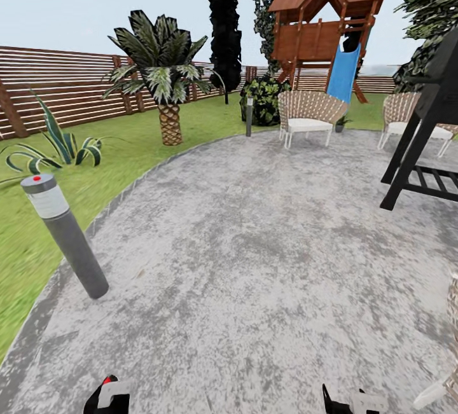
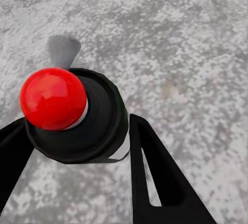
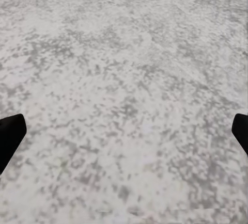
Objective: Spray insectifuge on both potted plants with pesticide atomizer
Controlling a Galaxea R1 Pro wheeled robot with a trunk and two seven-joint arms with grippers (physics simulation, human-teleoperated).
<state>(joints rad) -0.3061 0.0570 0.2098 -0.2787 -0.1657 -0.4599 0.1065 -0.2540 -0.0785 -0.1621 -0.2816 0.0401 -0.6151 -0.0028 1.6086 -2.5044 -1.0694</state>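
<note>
Fingers, right gripper (image 3: 124, 131): two black tips at opposite edges of the right wrist view, spread wide, nothing between them but bare patio (image 3: 124, 53).

Fingers, left gripper (image 2: 77, 172): two black prongs apart, flanking a black round part topped with a red ball (image 2: 52, 98). That part looks like the top of the pesticide atomizer, and the prongs hold it. Patio stone beyond.

Both grippers low at the head view's near edge, over the grey mottled stone.

Ahead of the fingers, across the patio:
- Grey bollard lamp (image 1: 63, 236), leaning, at the patio edge ahead of the left fingers.
- Striped long-leaved agave (image 1: 60, 147) on the lawn (image 1: 127, 159), beyond the lamp.
- Palm (image 1: 164, 77), further off on the grass; slatted wooden fence (image 1: 63, 83) behind.
- Wicker chair (image 1: 310, 116) far ahead; a second one (image 1: 407, 115) off toward the right fingers' side.
- Black frame stand (image 1: 426, 140) ahead of the right fingers.
- Wooden play tower with blue slide (image 1: 327, 32), beyond the chairs.
- Small dark plant (image 1: 342, 123) by the first chair's leg, too small to identify.

Pesticide atomizer: held in the left gripper. Potted plants: none identified with confidence.

Task progress, as judged: early. Robot is in the garden, right fingers empty. Remaining: reach both pots, spray each fully.
</note>
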